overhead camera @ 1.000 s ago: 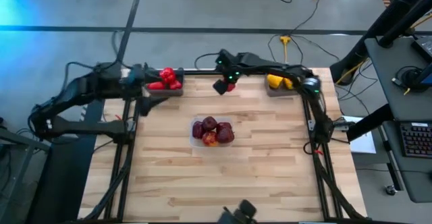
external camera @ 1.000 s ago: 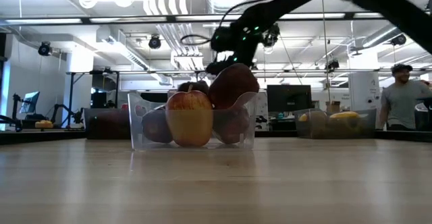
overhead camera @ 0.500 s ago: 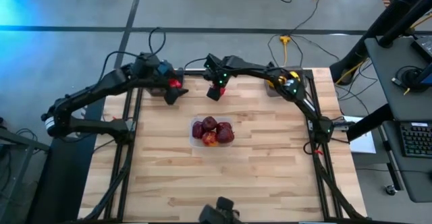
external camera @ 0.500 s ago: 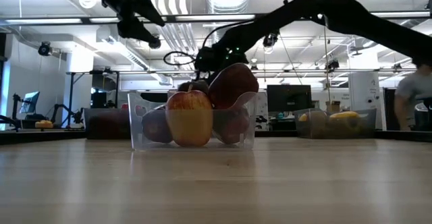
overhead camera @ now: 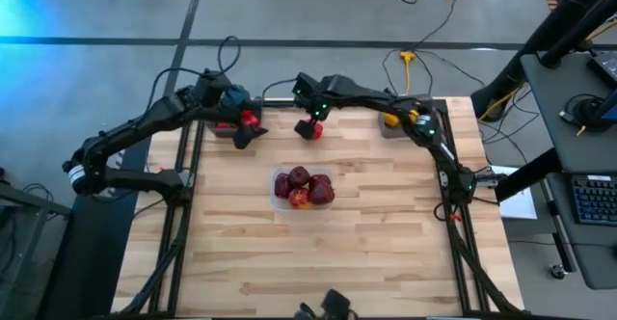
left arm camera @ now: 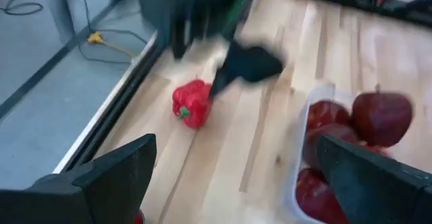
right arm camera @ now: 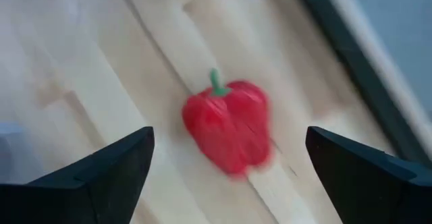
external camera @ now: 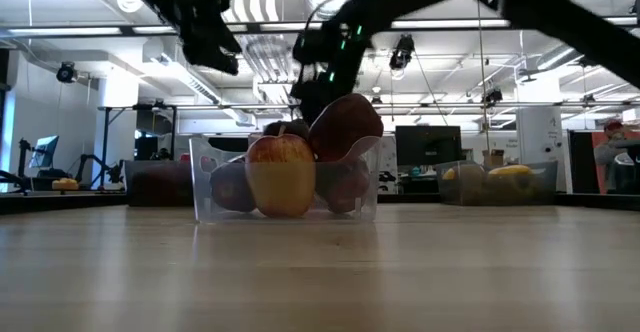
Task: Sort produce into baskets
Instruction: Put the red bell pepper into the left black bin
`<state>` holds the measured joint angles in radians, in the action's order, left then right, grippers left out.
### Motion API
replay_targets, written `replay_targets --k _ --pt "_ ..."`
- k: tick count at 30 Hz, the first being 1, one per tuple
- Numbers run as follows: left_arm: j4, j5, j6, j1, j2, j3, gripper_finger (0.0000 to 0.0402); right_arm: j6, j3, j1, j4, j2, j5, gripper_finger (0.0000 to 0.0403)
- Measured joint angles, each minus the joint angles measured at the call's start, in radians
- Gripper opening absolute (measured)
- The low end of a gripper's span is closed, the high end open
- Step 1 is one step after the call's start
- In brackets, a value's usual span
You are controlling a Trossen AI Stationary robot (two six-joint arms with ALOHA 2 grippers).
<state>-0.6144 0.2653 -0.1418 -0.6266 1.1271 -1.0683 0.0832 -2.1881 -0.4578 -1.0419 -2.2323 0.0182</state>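
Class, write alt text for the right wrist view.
A red pepper lies on the wooden table, between the right hand's two open dark fingers, which are clear of it.

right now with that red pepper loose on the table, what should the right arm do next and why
Probably lower the right gripper around the red pepper and close. Its fingers are open with nothing held, and the pepper lies on bare wood near the table's far edge, outside any basket.
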Motion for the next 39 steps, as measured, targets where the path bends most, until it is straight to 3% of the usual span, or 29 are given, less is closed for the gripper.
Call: replay_targets --k 7,14,21,30,39 --pt "0.105 -0.002 -0.161 -0.006 0.164 0.001 0.0387 0.194 0.004 0.1 -0.22 0.252 -0.311 0.0379" --pt "0.349 -0.004 -0.195 -0.006 0.373 0.001 0.039 0.451 0.061 0.27 -0.325 0.479 -0.437 0.0379" --pt "0.353 -0.004 -0.295 -0.027 0.582 -0.074 0.0398 0.609 0.193 0.392 -0.359 0.615 -0.661 0.0379" --pt "0.09 -0.014 -0.353 -0.034 0.812 -0.383 0.0399 0.561 0.391 0.355 -0.37 0.735 -0.701 0.0379" --pt "-0.102 -0.095 -0.414 -0.003 1.008 -0.63 0.0393 0.481 0.574 0.192 -0.365 0.862 -0.702 0.038"
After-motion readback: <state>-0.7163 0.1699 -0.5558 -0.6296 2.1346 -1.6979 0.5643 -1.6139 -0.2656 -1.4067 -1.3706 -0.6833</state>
